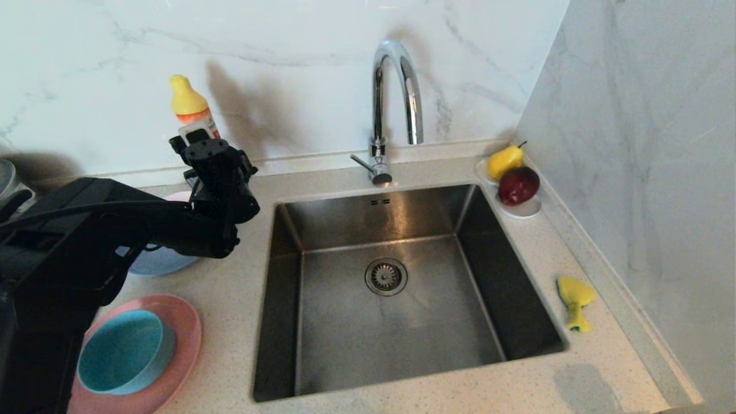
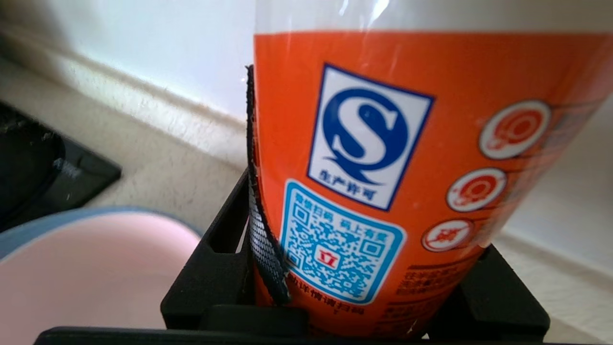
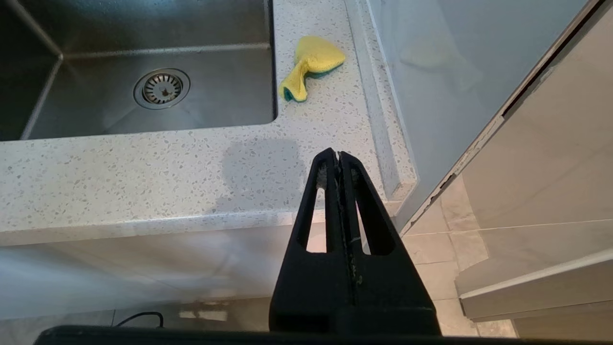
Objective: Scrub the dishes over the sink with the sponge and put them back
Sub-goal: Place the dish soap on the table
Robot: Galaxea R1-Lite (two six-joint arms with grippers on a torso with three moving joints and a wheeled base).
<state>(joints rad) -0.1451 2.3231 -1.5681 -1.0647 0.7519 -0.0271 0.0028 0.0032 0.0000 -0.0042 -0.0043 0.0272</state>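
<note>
My left gripper (image 1: 198, 144) is shut on the yellow-capped orange bottle (image 1: 190, 106) at the back wall; in the left wrist view the bottle (image 2: 383, 143) fills the space between the black fingers (image 2: 261, 239). Below it a pale pink bowl (image 2: 86, 273) sits in a grey-blue plate (image 1: 161, 261). A teal bowl (image 1: 123, 351) rests on the salmon-pink plate (image 1: 178, 345) at the front left. The sponge (image 1: 575, 302) lies bent on the counter right of the sink (image 1: 402, 328). My right gripper (image 3: 338, 155) hangs shut and empty above the counter's front edge.
A curved chrome tap (image 1: 397, 98) stands behind the sink. A small white dish (image 1: 520, 210) with a yellow pear and a red fruit sits at the back right corner. A steel pot (image 1: 8, 184) and a black hob (image 2: 43, 167) are at the far left.
</note>
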